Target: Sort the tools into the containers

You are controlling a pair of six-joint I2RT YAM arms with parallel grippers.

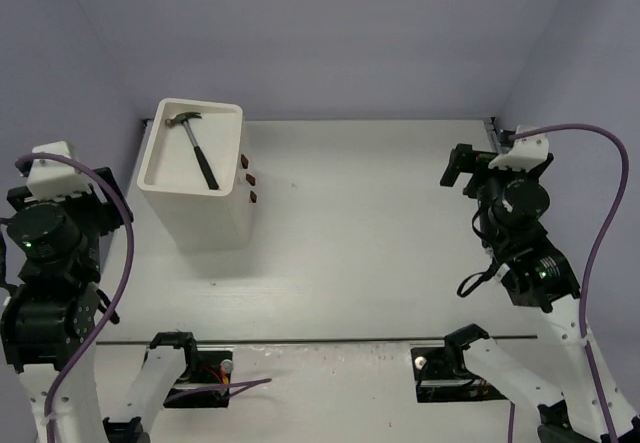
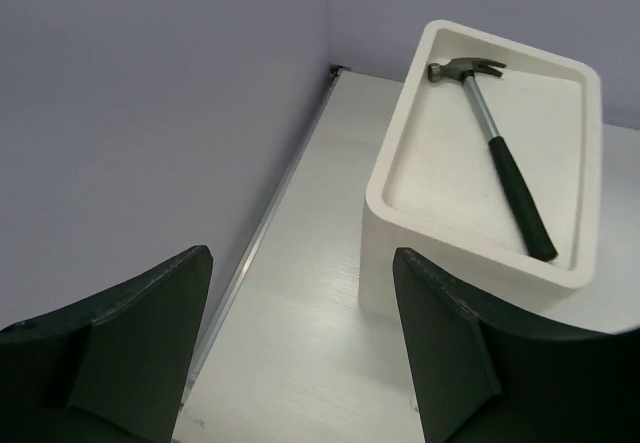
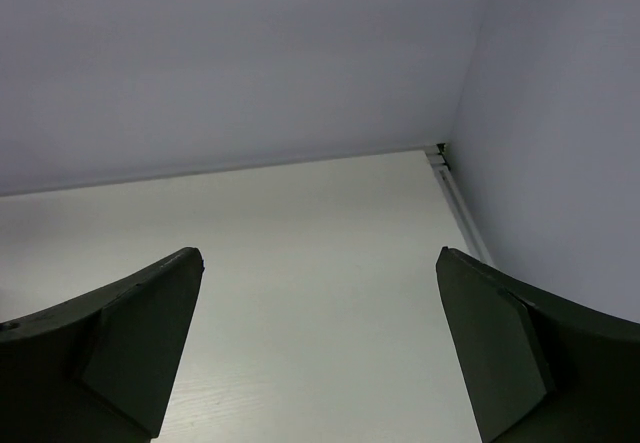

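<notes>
A tall white cabinet (image 1: pixel 197 213) stands at the back left of the table, with small dark-red drawer handles (image 1: pixel 248 178) on its right face. A black-handled hammer (image 1: pixel 196 150) lies slantwise in its shallow top tray. In the left wrist view the cabinet (image 2: pixel 400 143) and hammer (image 2: pixel 492 151) are ahead and to the right of my left gripper (image 2: pixel 302 255), which is open, empty and above bare table beside the cabinet. My right gripper (image 3: pixel 320 253) is open and empty over the back right of the table (image 1: pixel 458 168). No pliers, screwdrivers or wrenches are in view.
Pale purple walls close the table in at the back and sides. A metal rail (image 2: pixel 270 213) runs along the left edge and another (image 3: pixel 455 198) along the right. A thin dark rod (image 1: pixel 320 341) crosses near the arm bases. Purple cables (image 1: pixel 600 223) loop off both arms.
</notes>
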